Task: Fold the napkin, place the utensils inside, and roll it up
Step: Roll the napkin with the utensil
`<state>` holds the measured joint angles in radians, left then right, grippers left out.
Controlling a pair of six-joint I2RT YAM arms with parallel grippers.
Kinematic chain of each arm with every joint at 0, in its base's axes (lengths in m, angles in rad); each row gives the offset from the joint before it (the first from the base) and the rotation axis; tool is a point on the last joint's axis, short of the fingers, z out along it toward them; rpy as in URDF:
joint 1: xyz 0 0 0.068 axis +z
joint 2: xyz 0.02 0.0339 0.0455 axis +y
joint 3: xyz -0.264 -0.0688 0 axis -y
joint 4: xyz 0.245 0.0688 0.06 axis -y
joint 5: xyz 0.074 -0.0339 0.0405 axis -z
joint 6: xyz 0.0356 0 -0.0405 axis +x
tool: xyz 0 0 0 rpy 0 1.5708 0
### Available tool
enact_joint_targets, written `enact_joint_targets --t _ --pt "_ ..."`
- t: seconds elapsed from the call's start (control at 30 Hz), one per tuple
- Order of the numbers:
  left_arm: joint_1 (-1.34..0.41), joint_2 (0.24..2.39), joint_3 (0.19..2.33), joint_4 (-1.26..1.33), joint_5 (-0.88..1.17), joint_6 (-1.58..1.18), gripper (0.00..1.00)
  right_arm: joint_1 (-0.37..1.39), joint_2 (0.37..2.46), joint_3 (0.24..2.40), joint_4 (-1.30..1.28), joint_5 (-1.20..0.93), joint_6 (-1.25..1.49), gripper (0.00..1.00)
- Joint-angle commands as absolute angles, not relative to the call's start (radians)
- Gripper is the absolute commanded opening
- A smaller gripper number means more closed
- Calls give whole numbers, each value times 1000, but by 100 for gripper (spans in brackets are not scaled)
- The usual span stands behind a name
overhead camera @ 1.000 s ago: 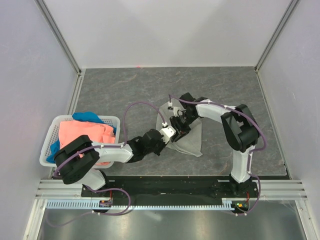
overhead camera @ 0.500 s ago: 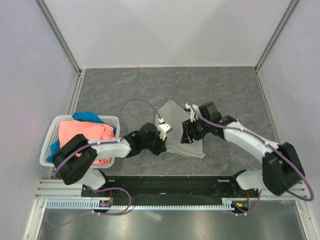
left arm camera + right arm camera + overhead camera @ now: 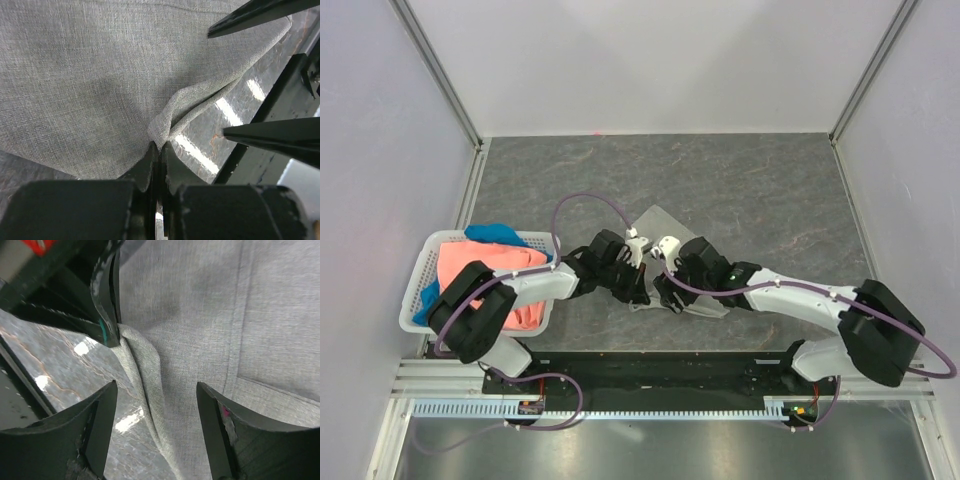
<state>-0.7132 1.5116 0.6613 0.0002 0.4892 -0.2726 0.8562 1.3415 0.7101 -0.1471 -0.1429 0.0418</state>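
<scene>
Napkin (image 3: 660,225) on table (image 3: 770,190), left pincer (image 3: 160,147) at its near edge, right pincer (image 3: 156,390) beside; basket (image 3: 542,238) far left.

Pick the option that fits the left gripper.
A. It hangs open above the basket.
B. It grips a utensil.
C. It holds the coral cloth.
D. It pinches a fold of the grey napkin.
D: in the left wrist view, the left gripper has its jaws closed on a bunched edge of the napkin, while the right gripper stands open beside it.

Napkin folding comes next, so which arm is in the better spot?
Probably left: the left claw is shut on an edge of the napkin, ready to pull it over. The right claw is open, holding nothing.
</scene>
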Motion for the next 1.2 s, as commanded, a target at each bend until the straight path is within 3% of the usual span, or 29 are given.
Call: enact_joint_targets --t 0.0,0.23,0.43,0.57,0.7,0.8,0.83,0.93,1.17 --pt "-699 1539 698 -35 577 -318 2 885 1411 762 -110 -120 -43 72" --pt "-696 1560 701 -40 578 -322 2 896 1491 790 -124 -172 -58 70" --pt "-690 1568 699 -32 589 -327 2 896 1560 831 -167 -192 -52 60" --pt "-680 1575 695 -11 614 -339 2 896 1591 854 -192 -181 -37 35" --pt "-654 1575 690 34 632 -368 2 896 1614 864 -233 -167 -21 18" --pt "-638 1551 693 49 618 -382 15 896 1631 876 -267 -172 -8 9" --pt "-635 1534 699 51 612 -383 26 894 1638 879 -276 -182 -3 7" --pt "-621 1488 706 43 571 -390 47 888 1646 890 -305 -198 0 3" --pt "-614 1335 644 6 418 -383 69 845 1664 919 -368 -258 43 0"
